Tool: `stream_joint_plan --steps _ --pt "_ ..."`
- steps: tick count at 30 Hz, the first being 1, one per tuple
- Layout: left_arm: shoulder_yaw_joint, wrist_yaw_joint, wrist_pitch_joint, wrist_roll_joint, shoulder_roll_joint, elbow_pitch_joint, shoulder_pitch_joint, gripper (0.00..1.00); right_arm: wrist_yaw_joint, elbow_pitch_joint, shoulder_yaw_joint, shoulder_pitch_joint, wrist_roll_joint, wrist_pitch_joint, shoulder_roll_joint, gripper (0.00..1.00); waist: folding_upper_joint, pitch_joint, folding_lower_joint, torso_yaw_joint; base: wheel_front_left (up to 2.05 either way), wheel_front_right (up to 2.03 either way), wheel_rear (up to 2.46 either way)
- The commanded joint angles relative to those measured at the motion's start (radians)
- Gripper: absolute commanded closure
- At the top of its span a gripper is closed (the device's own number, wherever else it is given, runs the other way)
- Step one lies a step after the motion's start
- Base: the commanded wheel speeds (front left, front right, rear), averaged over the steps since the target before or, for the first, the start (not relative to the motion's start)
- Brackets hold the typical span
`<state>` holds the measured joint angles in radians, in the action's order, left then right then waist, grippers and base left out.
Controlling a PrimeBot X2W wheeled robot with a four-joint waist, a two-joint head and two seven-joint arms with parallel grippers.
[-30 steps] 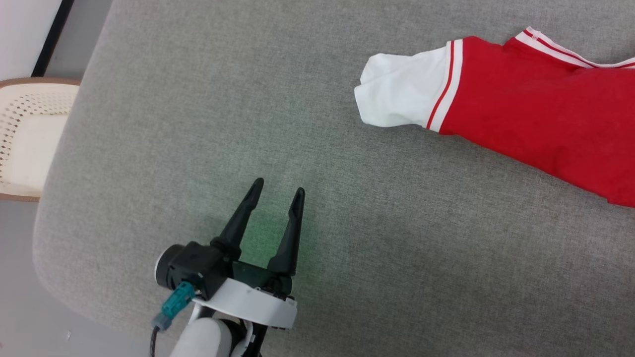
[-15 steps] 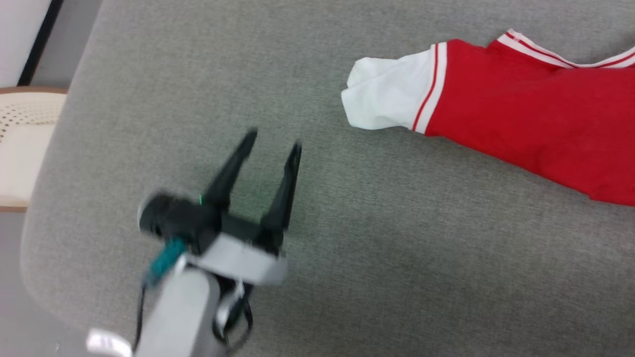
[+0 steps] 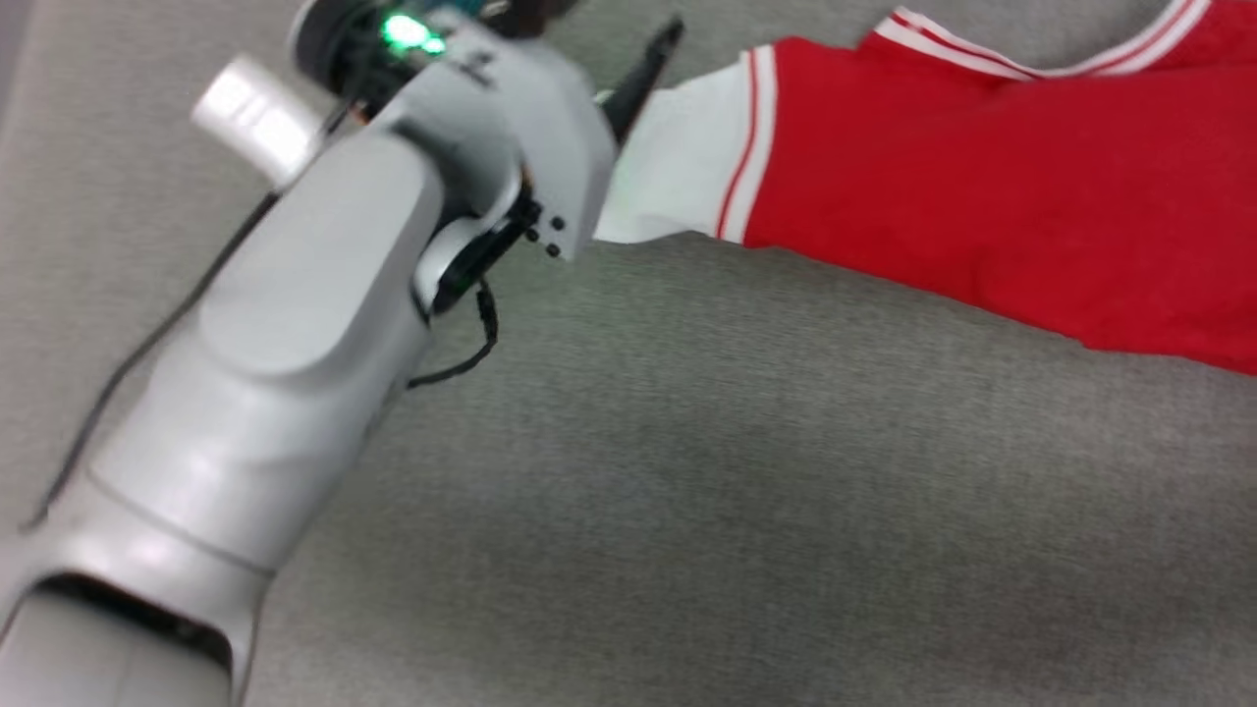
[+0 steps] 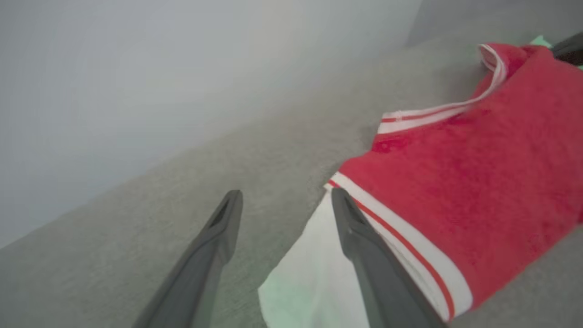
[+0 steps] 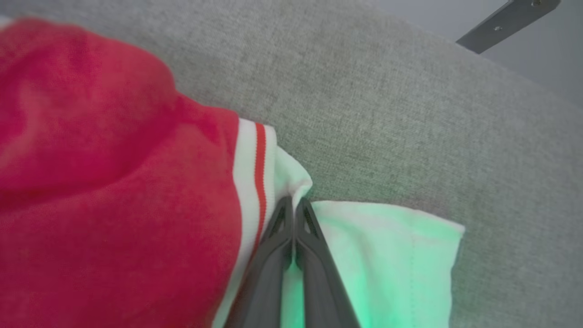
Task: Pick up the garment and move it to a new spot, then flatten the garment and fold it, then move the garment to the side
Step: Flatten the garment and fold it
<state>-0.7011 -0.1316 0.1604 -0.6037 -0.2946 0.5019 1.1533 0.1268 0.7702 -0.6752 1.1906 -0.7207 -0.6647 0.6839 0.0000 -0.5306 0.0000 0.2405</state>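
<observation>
1. The garment [image 3: 982, 187] lies on the grey padded surface [image 3: 746, 491], at the upper right of the head view. Its red side is up, and at its left end the white lining [image 3: 668, 167] sticks out beyond the striped trim [image 3: 746, 147].
2. The left gripper [image 4: 287, 193] has its jaws released and wide apart. One finger is over the lining and the other over bare grey cloth, so the edge of the lining lies between them.
3. The right gripper [image 5: 295, 200] has its jaws clenched together at a small raised fold of lining just beside the trim. I judge that it is grasping the garment there, although the cloth between the fingers cannot be seen.
4. The cloth looks thin, light and soft. It will probably sag and crease when lifted, and a smooth knit may slip from narrow fingers. The doubled trim seems a firmer place to hold than the single lining, with the two holds well apart.
5. The picture edge cuts off the right part of the garment in the head view, so I cannot tell its full shape. The left forearm [image 3: 295, 334] covers part of the lining, and this view is blurred. I cannot tell whether the left fingers touch the cloth.
</observation>
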Motion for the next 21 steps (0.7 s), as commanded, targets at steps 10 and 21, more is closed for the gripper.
stream_joint_plan --steps 10,21 --pt "-0.314 0.002 0.368 -0.382 -0.042 0.197 0.218 0.0 0.004 0.047 -0.121 -0.031 -0.042 -0.017 -0.067 1.0 0.0 -0.067 0.0 -0.078 0.0 0.0 0.0" --pt "-0.468 0.001 0.424 -0.563 -0.064 0.21 0.248 0.63 0.003 0.079 -0.192 0.002 -0.087 0.008 -0.083 1.0 0.0 -0.08 0.0 -0.085 0.0 0.0 0.0"
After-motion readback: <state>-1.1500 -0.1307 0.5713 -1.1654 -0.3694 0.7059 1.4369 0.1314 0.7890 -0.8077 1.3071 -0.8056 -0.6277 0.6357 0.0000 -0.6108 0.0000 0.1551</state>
